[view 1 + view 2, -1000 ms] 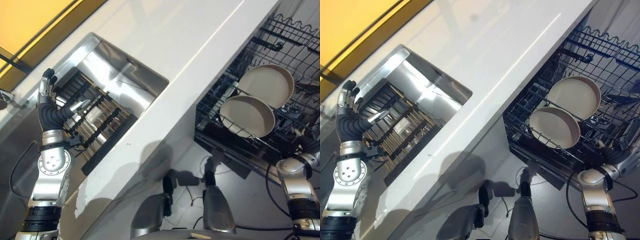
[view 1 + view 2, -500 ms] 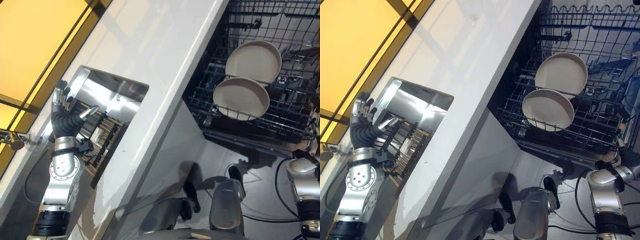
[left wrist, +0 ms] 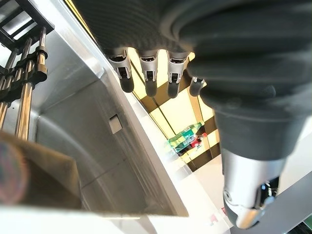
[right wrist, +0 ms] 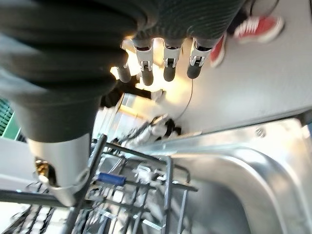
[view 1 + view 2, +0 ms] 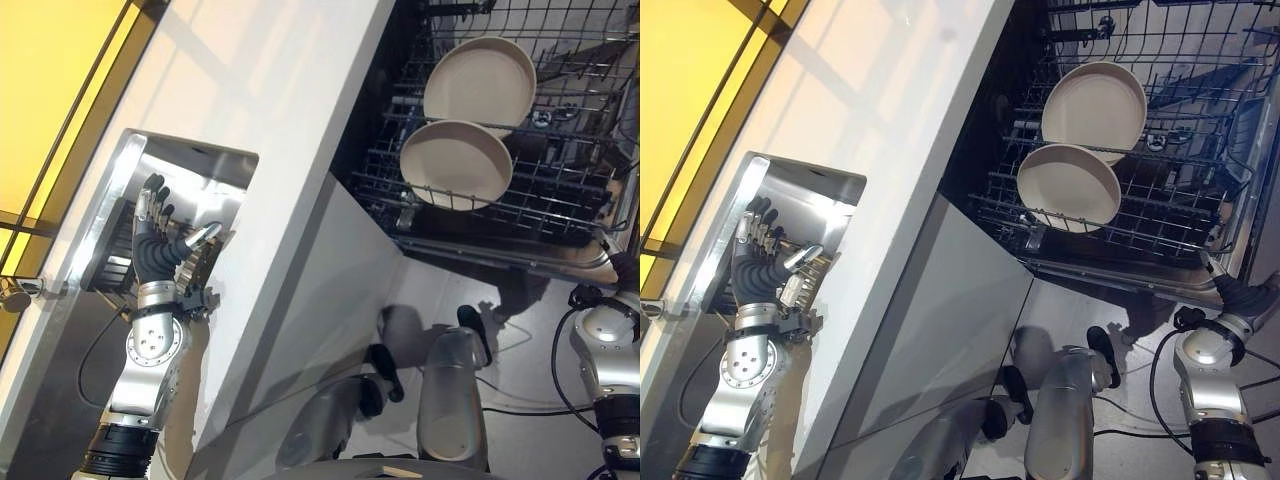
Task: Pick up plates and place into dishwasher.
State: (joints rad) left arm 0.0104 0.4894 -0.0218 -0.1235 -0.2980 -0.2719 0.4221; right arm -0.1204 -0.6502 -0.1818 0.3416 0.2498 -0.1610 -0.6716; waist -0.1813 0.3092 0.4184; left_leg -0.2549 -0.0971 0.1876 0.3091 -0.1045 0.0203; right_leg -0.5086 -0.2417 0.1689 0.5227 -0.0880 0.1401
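Over the sink (image 5: 175, 175) at the far left, the left hand (image 5: 160, 240) hangs with its fingers spread wide and straight, thumb apart, holding nothing. Below it lies a dark slatted rack (image 3: 22, 73) in the steel basin; no plate shows there, so any plate left to fetch is hidden from these views. My judgement is that the main hazard on this side is reaching down blind: the fingers could catch between the rack's bars or knock against the steel wall of the basin, which sits just beside them.

Moving right, the white tabletop (image 5: 290, 110) runs as a broad band between the sink and the dishwasher, with its front panel dropping below. An arm carrying a plate across would have to clear that edge, and a low swing could chip a plate on it.

Further right, two plates (image 5: 455, 162) stand side by side in the dishwasher rack (image 5: 560, 195), the lower plate overlapping the upper one at the rim. A third plate pushed in carelessly could strike them or tip them off their wire prongs.

At the far right, the right hand (image 4: 165, 58) hovers by the open dishwasher door (image 4: 234, 165), fingers straight and empty. A person's red shoes (image 4: 256, 29) show beyond it on the floor.
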